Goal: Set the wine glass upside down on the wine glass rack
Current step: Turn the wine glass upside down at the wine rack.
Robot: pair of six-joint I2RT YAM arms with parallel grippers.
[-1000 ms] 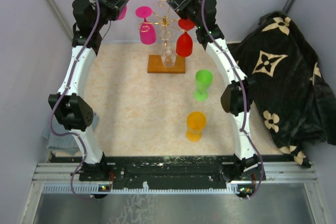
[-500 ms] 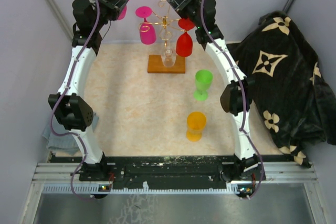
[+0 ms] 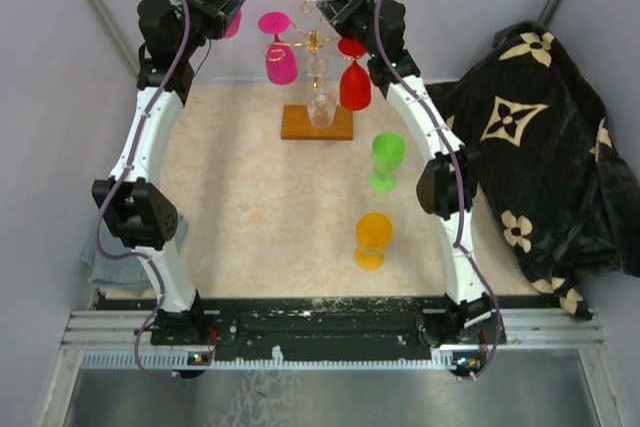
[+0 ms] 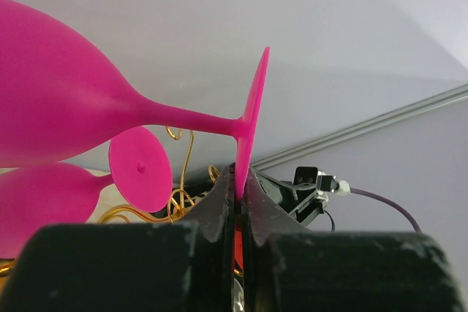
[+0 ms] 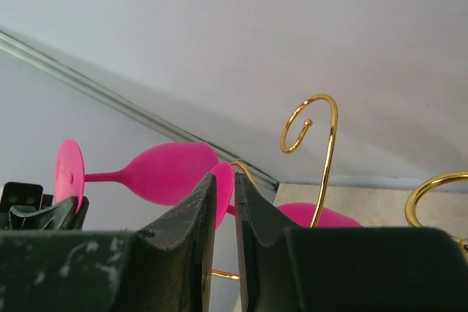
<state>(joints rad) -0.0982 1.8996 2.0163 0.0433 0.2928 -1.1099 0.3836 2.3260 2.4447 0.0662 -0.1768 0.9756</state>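
Pinching the foot edge of the pink glass (image 4: 73,107) in the left gripper (image 4: 239,184), jaws nearly shut, upside down in air left of the rack (image 3: 298,127), right gripper (image 5: 235,188) barely open and empty; seemingly light, stiff, slippery, safer taken at the stem.

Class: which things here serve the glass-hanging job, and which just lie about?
Job: wine glass rack; pink wine glass in left gripper; green wine glass and orange wine glass, probably next.
Lying about: black flowered blanket; grey cloth.
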